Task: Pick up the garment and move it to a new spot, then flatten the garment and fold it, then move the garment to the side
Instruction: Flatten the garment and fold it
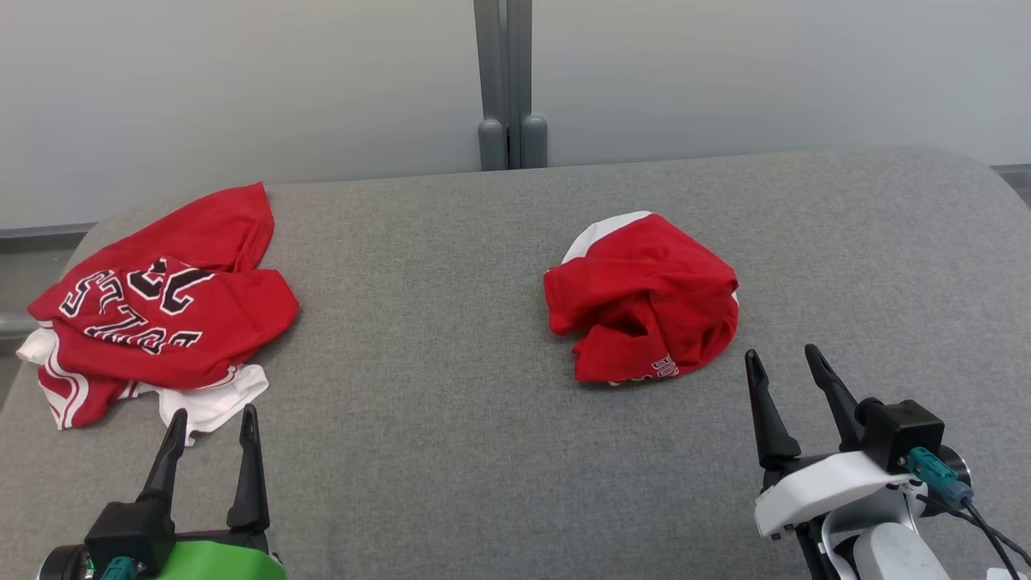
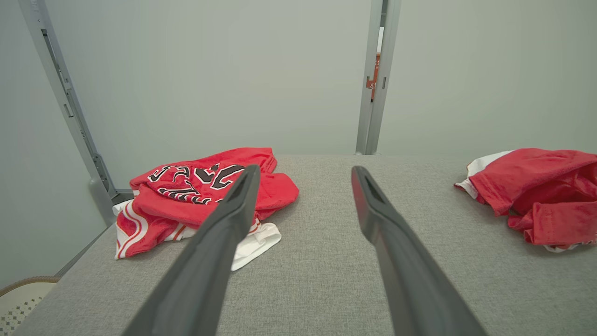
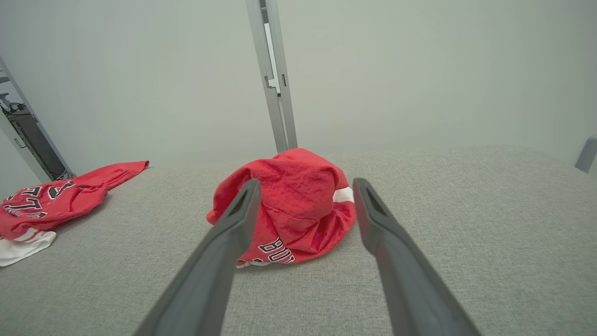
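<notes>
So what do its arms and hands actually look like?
Each has two long, dark, tapering fingers. The left gripper joins a black block and a bright green shell; the right gripper joins a white shell carrying a black box, a teal plug and thin black cables.

- We see the table (image 1: 451,419) covered in grey woven cloth, matt and slightly rough.
- The right garment (image 1: 644,298) is red cloth with a faint sheen.
- The left garment (image 1: 169,322) looks like the same cloth, with white trim.
- The jaws look to us like smooth, dark, matt plastic.
- The post (image 1: 503,80) is smooth grey metal.
</notes>
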### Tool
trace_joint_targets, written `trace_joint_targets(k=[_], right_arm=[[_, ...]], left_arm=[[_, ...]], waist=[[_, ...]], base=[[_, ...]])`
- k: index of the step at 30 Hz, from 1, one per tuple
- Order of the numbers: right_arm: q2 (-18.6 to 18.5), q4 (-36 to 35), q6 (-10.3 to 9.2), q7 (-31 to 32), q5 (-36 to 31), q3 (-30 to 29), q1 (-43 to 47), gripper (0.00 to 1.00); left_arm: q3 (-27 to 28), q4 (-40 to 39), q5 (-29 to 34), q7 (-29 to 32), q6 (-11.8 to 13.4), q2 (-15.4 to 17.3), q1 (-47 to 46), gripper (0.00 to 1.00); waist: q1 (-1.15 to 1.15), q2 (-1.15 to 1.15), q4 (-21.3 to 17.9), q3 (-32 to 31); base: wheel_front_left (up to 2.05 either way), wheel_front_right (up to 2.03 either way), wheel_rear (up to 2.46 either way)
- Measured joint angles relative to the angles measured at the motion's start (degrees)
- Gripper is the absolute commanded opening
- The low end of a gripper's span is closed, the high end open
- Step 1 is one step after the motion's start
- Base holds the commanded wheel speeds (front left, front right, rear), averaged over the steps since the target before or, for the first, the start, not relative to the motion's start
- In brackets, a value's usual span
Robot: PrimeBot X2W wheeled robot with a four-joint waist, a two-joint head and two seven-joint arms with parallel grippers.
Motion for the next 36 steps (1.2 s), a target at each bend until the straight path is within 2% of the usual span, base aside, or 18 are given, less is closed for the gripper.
trace_joint_targets(k=[18, 27, 36], right_arm=[[0.0, 0.98, 0.0, -0.58, -0.08, -0.35, -1.24, 1.0], [-2.77, 4.99, 0.0, -1.1, -1.89, 1.45, -10.99, 1.0], [-7.64, 14.24, 0.01, -1.2, -3.16, 0.54, -25.76, 1.0]], left_arm=[[-0.2, 0.23, 0.26, 0.0, -0.3, -0.62, 0.03, 1.0], [-1.05, 0.25, 0.41, 0.0, -0.52, -1.14, -0.14, 1.0], [-2.53, -0.38, 0.48, 0.0, -0.57, -1.64, -4.2, 1.0]], waist=[[0.0, 0.0, 0.53, -0.28], [0.0, 0.0, 1.37, 1.31], [0.0, 0.0, 2.6, 6.11]], base=[[0.0, 0.0, 0.0], [0.0, 0.0, 0.0], [0.0, 0.0, 0.0]])
